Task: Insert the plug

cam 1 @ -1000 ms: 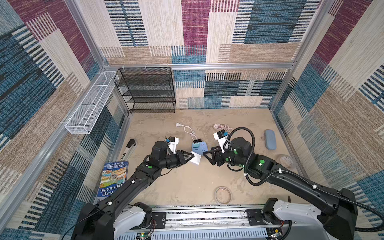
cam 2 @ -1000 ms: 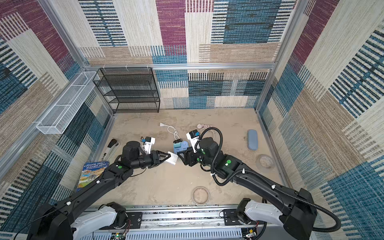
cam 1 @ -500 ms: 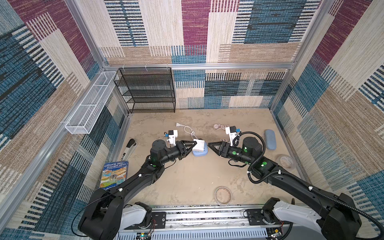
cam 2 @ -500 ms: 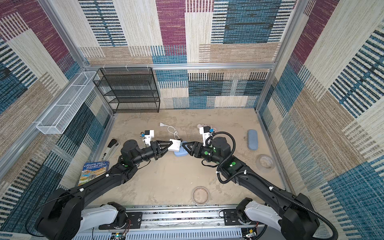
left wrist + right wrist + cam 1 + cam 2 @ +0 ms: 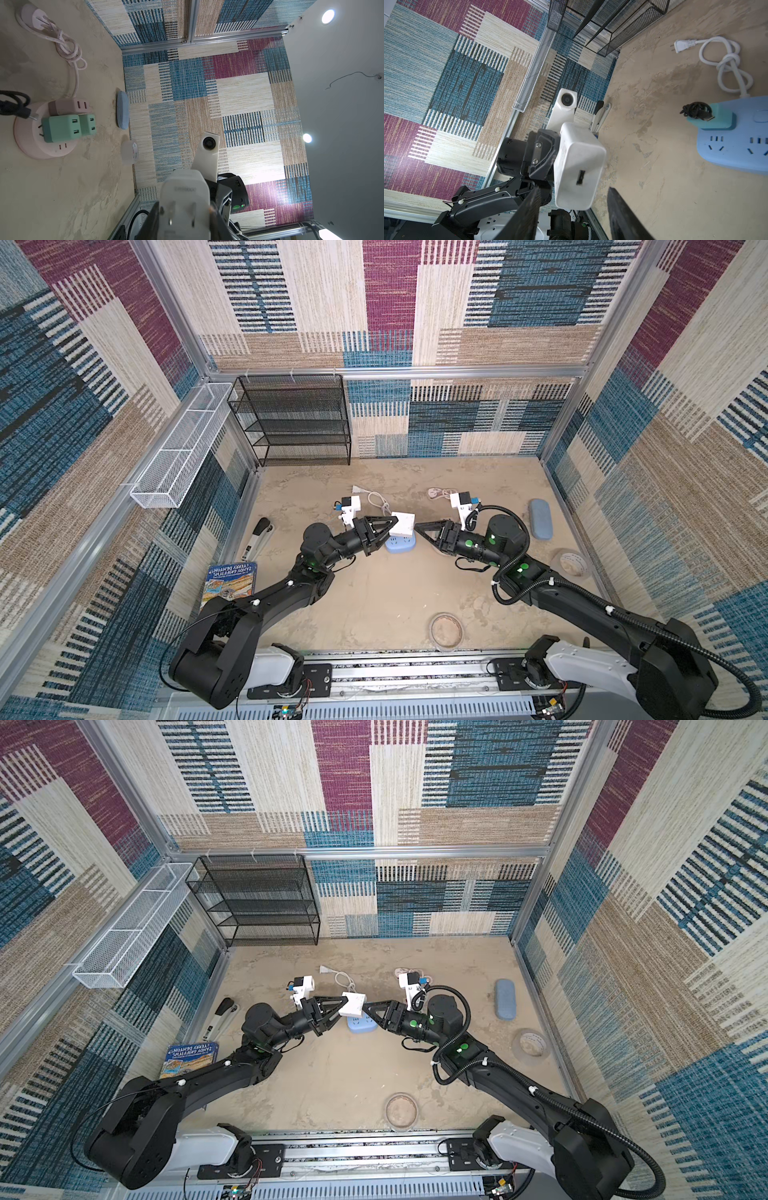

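L gripper clenched on white adapter, held off floor, prongs facing L wrist cam. R gripper at adapter's 3 o'clock, jaws apart, adapter's USB end btwn them; contact unclear. Blue power strip on floor at adapter's 6 o'clock, partly under it. Teal block w/ black cable sits on the strip; nearer sockets bare.

Around the floor:
- black mesh rack, 11 o'clock
- book, 8
- blue case, 3
- stapler, 9
- tape roll, 4

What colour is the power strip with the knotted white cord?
Light blue rounded power strip, best in right wrist view.
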You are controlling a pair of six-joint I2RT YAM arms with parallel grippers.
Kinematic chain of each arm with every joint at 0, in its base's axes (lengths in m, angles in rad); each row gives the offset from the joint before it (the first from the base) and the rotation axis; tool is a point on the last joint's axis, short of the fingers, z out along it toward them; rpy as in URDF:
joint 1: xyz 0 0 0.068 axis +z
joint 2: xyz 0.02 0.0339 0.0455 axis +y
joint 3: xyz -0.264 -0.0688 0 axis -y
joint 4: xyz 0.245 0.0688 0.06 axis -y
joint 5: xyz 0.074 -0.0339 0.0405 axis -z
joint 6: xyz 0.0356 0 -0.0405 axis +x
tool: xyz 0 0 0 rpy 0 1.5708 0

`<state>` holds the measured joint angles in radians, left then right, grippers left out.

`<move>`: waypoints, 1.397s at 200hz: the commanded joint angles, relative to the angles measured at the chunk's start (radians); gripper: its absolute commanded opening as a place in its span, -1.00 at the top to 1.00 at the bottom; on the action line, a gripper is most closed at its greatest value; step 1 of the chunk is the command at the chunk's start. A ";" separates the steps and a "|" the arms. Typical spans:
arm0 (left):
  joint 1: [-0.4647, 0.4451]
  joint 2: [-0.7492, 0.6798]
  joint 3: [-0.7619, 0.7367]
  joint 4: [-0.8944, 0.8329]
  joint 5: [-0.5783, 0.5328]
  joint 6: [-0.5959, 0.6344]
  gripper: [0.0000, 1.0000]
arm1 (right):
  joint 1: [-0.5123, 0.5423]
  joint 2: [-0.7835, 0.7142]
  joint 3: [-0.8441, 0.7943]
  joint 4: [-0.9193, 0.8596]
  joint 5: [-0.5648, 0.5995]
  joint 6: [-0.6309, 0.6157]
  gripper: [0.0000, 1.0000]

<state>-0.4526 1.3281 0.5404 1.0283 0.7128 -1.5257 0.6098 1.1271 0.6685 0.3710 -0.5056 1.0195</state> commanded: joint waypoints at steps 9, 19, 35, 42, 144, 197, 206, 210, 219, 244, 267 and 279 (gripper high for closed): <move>-0.006 -0.012 0.012 0.057 0.014 -0.004 1.00 | -0.001 0.013 0.029 0.053 -0.020 0.002 -0.09; -0.010 -0.015 0.013 0.051 0.014 -0.001 1.00 | -0.001 0.024 0.042 0.055 -0.027 -0.001 -0.09; -0.016 -0.015 0.015 0.048 0.012 0.003 1.00 | -0.002 0.042 0.062 0.057 -0.037 -0.001 -0.08; -0.019 -0.015 0.016 0.047 0.013 0.004 1.00 | -0.002 0.049 0.067 0.064 -0.041 -0.001 -0.08; -0.040 -0.067 0.045 -0.062 0.003 0.078 1.00 | -0.002 0.093 0.109 0.092 -0.089 0.013 0.00; -0.046 -0.081 0.052 -0.115 -0.003 0.124 1.00 | -0.002 0.097 0.108 0.098 -0.113 0.024 0.00; -0.047 -0.088 0.046 -0.119 -0.011 0.129 1.00 | -0.003 0.094 0.103 0.098 -0.114 0.025 0.00; -0.047 -0.090 0.044 -0.119 -0.014 0.132 1.00 | -0.002 0.093 0.103 0.098 -0.116 0.027 0.00; -0.047 -0.096 0.044 -0.128 -0.021 0.140 1.00 | -0.002 0.091 0.099 0.098 -0.119 0.032 0.00; -0.047 -0.112 0.044 -0.134 -0.029 0.154 1.00 | -0.002 0.077 0.091 0.084 -0.119 0.026 0.01; -0.048 -0.115 0.050 -0.137 -0.030 0.162 1.00 | -0.002 0.071 0.085 0.063 -0.116 0.017 0.04; -0.048 -0.112 0.053 -0.141 -0.030 0.167 1.00 | -0.002 0.072 0.080 0.062 -0.118 0.016 0.04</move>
<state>-0.4995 1.2179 0.5812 0.8764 0.6994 -1.3994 0.6067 1.2045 0.7570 0.4198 -0.6014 1.0378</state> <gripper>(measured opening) 0.352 0.480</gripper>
